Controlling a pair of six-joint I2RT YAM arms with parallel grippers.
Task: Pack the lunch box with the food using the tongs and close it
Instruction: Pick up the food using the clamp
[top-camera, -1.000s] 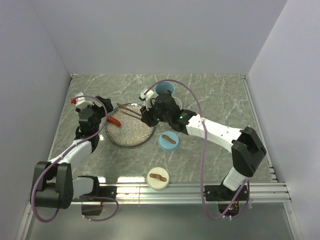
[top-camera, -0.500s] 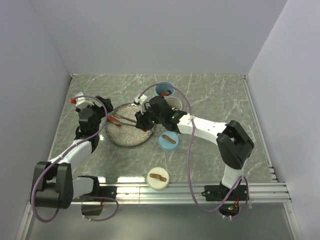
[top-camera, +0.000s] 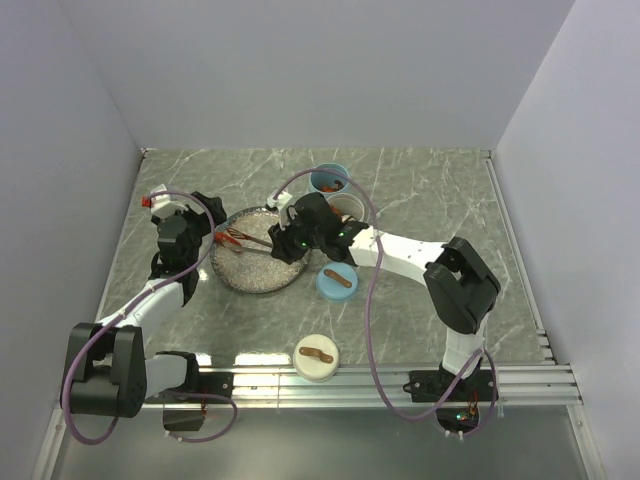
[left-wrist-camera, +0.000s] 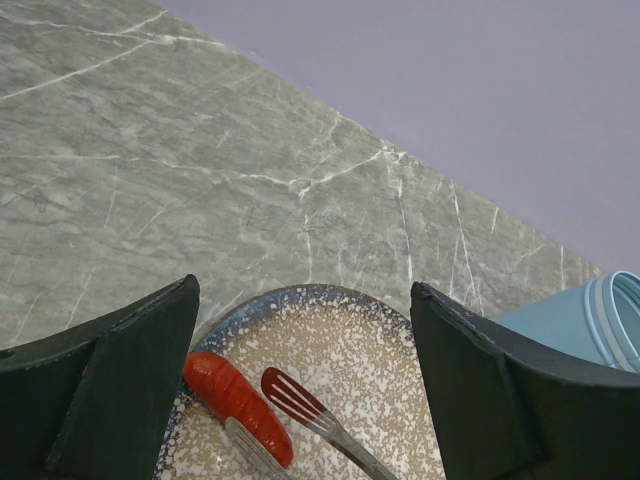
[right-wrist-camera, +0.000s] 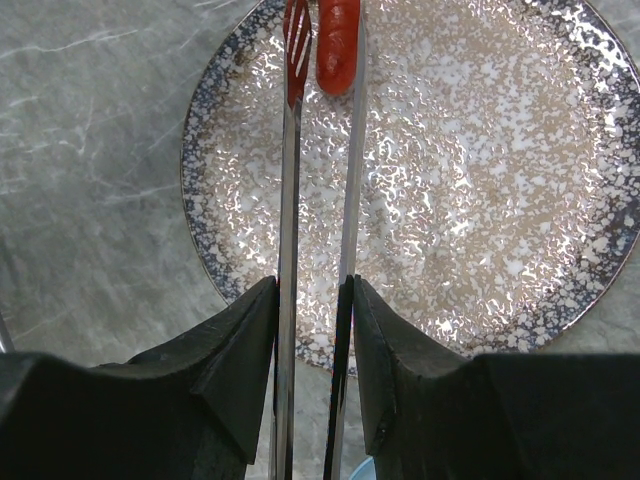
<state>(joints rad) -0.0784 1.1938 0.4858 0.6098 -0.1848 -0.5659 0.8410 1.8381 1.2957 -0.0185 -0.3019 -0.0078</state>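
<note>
The sausage (right-wrist-camera: 338, 45), red, glossy and stubby, lies at the left edge of the plate (right-wrist-camera: 470, 180), between the tips of the tongs (right-wrist-camera: 289, 200). It looks light but slick and round, likely to roll, so best pinched across its middle. The right tool (right-wrist-camera: 312, 290) clamps the tongs partway squeezed. The left tool (left-wrist-camera: 302, 300) gapes wide and empty just beside.

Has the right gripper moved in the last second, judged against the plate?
Yes. The right gripper has moved down toward the plate, bringing the tongs to the red sausage.
</note>
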